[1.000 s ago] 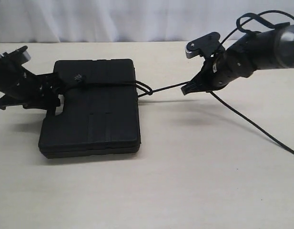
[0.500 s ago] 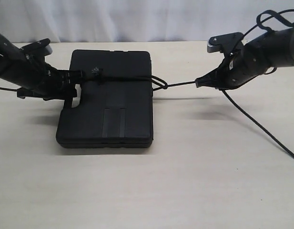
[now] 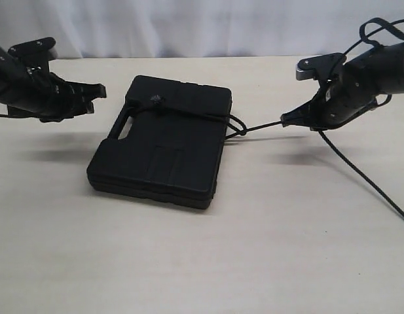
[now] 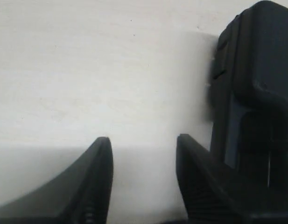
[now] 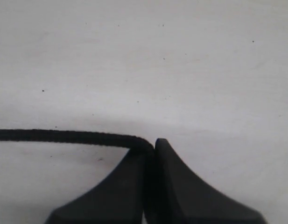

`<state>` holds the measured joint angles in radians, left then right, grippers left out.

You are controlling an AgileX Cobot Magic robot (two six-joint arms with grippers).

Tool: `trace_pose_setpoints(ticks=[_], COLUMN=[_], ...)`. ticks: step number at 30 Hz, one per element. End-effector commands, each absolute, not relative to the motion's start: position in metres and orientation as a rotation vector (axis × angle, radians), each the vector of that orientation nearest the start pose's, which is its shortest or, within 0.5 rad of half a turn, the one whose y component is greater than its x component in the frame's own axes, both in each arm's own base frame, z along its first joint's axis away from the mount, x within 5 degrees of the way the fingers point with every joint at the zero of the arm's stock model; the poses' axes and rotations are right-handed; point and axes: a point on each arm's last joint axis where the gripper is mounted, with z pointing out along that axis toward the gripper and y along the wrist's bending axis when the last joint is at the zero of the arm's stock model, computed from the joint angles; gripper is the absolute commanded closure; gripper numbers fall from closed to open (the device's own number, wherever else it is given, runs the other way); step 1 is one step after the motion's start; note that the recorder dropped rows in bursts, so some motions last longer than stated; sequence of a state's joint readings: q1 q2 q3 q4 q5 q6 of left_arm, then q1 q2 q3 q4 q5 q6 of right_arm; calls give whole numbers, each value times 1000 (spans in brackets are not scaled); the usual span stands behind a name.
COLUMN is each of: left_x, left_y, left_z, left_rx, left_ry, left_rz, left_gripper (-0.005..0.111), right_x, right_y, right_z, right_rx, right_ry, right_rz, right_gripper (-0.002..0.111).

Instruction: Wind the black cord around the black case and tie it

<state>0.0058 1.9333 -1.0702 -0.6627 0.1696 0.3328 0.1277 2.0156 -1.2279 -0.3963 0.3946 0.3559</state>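
Table (image 3: pixel 202 261): pale; I see nothing blocking either arm.
Case (image 3: pixel 169 150): flat, skewed, lying between my grippers. Nothing holds it, so I fear a right-side pull would drag it.
Cord (image 3: pixel 260 124): crosses the lid, taut to the right gripper (image 3: pixel 284 120), pinched there; it may slip.
Left gripper (image 3: pixel 95 97): jaws apart, empty, case near its tips.

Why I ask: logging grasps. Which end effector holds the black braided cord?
The right end effector, shut on the thin black braided cord; the left end effector stands open, empty.
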Motion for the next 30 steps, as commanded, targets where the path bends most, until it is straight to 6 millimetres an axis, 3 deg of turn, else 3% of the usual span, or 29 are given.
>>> trace_pose_setpoints(ticks=[1,4,10,15,19,21,25,26,30], left_x=[386,381,365,339,313,300,273,266,234], left_y=[-6,-6,-8,-13,-18,-21,-23,-23,-22], left_z=[161,180,230,262,277,281,284,286,288], left_rx=[-277,-158,-86,3,100,137,219,227,224], left_ry=[2421,2401,2327,2365,2478,2550,2736,2781,2797], left_rz=[-218,-172,-182,-221,-261,-299,-344,-349,-339], left_gripper=[65,65,69,105,107,107,107,107,107], right_x=[404,404,396,374,347,334,300,291,253], right_y=[34,34,43,58,60,57,50,48,41], right_z=[140,139,157,198,226,236,244,245,256], right_rx=[-120,-99,46,-154,-240,-231,-225,-225,-222], right_ry=[2622,2632,2652,2694,2794,2853,2942,2934,2840], right_rz=[-166,-157,-40,-111,-182,-212,-250,-244,-206], right_gripper=[103,94,60,50,52,60,100,103,104])
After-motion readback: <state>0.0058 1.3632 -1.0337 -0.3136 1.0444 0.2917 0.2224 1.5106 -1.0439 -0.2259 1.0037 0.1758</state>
